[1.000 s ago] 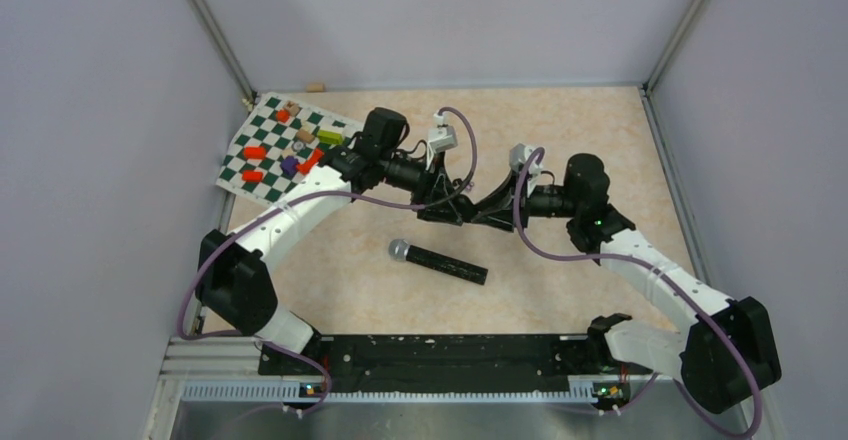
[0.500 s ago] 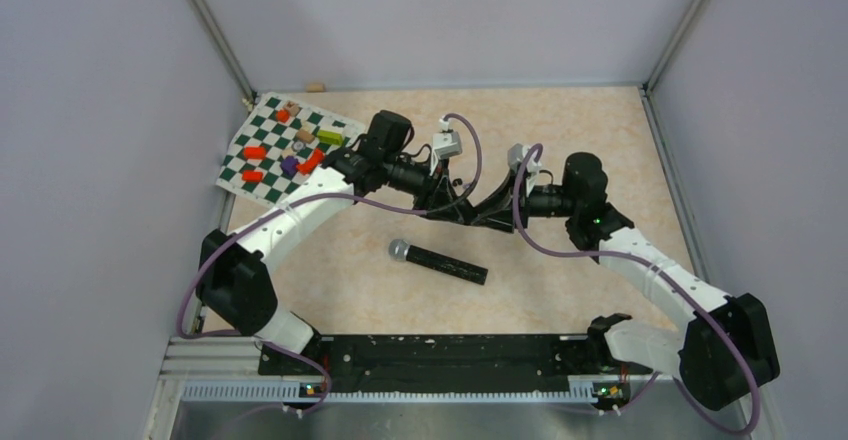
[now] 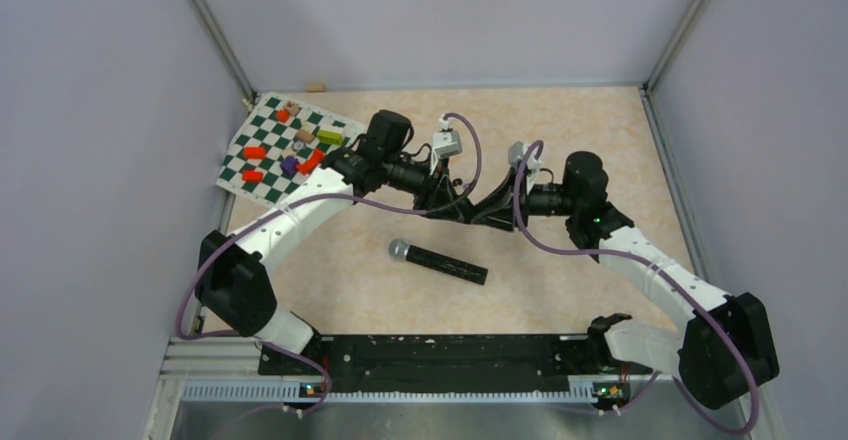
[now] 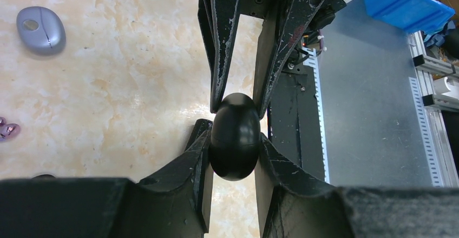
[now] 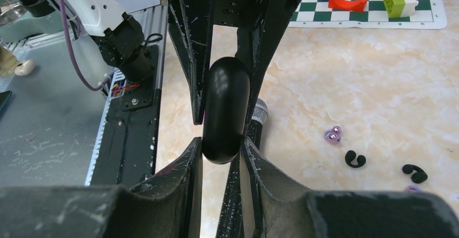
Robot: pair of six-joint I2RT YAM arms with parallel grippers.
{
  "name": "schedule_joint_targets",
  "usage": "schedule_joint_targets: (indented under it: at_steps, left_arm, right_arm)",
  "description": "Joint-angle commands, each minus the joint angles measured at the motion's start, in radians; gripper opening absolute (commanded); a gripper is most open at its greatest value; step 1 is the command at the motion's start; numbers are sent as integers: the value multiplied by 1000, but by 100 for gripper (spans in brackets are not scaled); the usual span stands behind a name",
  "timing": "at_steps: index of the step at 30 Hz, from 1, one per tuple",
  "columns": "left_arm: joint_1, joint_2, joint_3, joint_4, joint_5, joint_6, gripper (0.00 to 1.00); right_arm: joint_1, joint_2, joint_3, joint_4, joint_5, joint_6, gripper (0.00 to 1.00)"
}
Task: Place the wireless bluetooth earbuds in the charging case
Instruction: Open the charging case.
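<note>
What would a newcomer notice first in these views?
The two arms meet mid-table, with the left hand and the right hand both pinching the same black oval case from opposite ends. A microphone lies just nearer the bases, and a chequered mat with coloured blocks sits at the far left. A purple earbud and black earbuds lie loose on the tabletop.
</note>
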Motion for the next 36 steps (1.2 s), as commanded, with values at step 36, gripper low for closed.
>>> schedule_joint_targets:
  at_steps: [36]
  left_arm:
    - [-18, -50, -19, 9, 15, 58, 0]
  right_arm:
    - [-88, -58, 22, 188, 7, 138, 33]
